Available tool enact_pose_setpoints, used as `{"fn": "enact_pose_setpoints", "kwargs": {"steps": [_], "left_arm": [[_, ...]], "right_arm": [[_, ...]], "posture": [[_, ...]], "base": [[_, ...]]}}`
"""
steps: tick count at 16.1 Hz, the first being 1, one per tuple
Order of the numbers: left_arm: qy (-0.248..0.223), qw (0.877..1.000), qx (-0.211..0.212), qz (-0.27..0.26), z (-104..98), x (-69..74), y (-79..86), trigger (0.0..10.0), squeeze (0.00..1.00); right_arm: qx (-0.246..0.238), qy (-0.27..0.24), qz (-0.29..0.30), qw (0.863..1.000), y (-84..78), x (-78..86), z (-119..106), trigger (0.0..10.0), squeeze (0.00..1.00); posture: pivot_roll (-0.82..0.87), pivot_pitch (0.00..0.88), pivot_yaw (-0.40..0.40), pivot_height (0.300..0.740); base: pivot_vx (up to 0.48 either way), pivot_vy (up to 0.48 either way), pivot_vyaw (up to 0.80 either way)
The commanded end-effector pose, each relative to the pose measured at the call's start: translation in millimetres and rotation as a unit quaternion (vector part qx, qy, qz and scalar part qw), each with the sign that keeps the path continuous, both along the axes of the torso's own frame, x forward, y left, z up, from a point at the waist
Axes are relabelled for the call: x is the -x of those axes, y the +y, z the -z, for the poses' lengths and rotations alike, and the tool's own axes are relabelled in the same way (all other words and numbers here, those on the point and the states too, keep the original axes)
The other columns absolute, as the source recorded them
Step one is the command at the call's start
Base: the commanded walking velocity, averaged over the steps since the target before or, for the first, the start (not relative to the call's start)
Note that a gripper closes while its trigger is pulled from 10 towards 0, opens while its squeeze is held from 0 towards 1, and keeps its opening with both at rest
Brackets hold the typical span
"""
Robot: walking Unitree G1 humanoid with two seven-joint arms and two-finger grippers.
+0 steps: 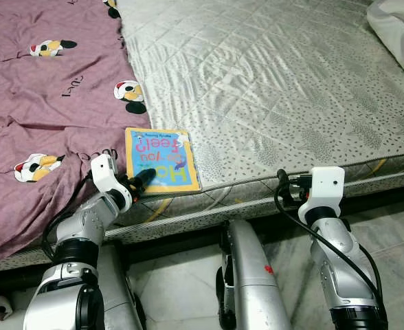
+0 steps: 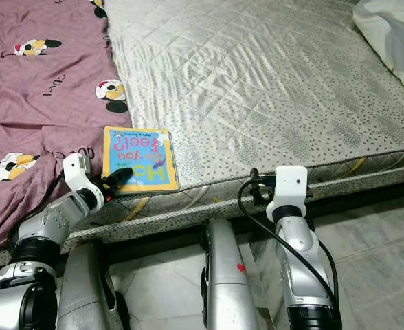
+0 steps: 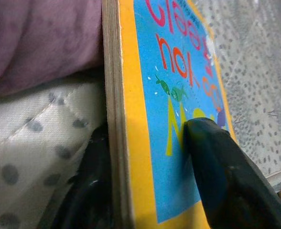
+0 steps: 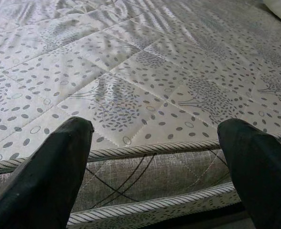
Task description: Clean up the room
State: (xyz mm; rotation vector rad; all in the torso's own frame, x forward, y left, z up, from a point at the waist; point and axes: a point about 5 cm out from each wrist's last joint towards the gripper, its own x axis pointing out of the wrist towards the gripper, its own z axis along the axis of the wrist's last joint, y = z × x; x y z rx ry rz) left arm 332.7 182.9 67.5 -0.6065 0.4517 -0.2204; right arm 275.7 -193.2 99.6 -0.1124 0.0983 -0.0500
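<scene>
we have the left gripper (image 1: 141, 182) pinching the book (image 1: 161, 159) at the mattress (image 1: 271, 89) edge; next we lift it clear, while the right gripper (image 4: 155, 157) waits spread wide

A quilted silver-grey mattress (image 1: 271, 89) with a dotted leaf pattern covers the bed; a mauve cartoon-print bedsheet (image 1: 44, 124) drapes its left part; pale marble floor tiles (image 1: 394, 240) lie below.

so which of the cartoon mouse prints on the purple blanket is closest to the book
The mouse print at the purple blanket's right edge, just beyond the book's far end; the others sit farther left or farther up the bed.
</scene>
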Motion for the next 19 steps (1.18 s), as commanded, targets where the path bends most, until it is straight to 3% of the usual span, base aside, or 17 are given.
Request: {"fn": "enact_pose_setpoints", "kwargs": {"steps": [1, 6, 10, 14, 18, 19], "left_arm": [[0.007, 1.000, -0.004, 0.001, 1.9, 0.4, 1.0, 0.0, 0.00], [-0.011, 1.000, -0.015, -0.005, -2.3, -3.1, 4.7, 0.0, 0.00], [-0.054, 0.996, -0.074, -0.010, -11.4, -5.7, 2.6, 0.0, 0.00], [-0.102, 0.983, -0.153, 0.011, -18.8, 1.2, 7.4, 0.0, 0.00], [-0.154, 0.971, -0.181, 0.040, -37.7, -2.9, 4.7, 0.0, 0.00], [-0.154, 0.967, -0.196, 0.058, -35.2, -0.1, 0.1, 10.0, 0.00]], "right_arm": [[0.004, 0.000, -0.004, 1.000, -0.2, -0.9, -0.1, 10.0, 0.00], [0.003, -0.002, -0.008, 1.000, 3.2, -3.7, -0.3, 10.0, 0.00], [0.003, -0.003, -0.012, 1.000, 5.8, -6.1, -0.4, 10.0, 0.00], [0.000, 0.000, -0.013, 1.000, 8.4, -5.6, 3.4, 10.0, 0.00], [-0.004, 0.001, -0.010, 1.000, 8.9, -5.7, 6.7, 10.0, 0.00], [-0.007, 0.004, -0.004, 1.000, 7.2, -3.5, 9.7, 10.0, 0.00]], "posture": [[-0.14, 0.148, -0.058, 0.518], [-0.13, 0.143, -0.054, 0.518], [-0.11, 0.147, -0.050, 0.518], [-0.09, 0.138, -0.044, 0.518], [-0.08, 0.109, -0.038, 0.518], [-0.07, 0.097, -0.044, 0.518]], "base": [[0.000, 0.000, 0.00], [0.000, 0.000, 0.00], [0.000, 0.000, 0.00], [0.000, 0.000, 0.00], [0.000, 0.000, 0.00], [0.000, 0.000, 0.00]]}}
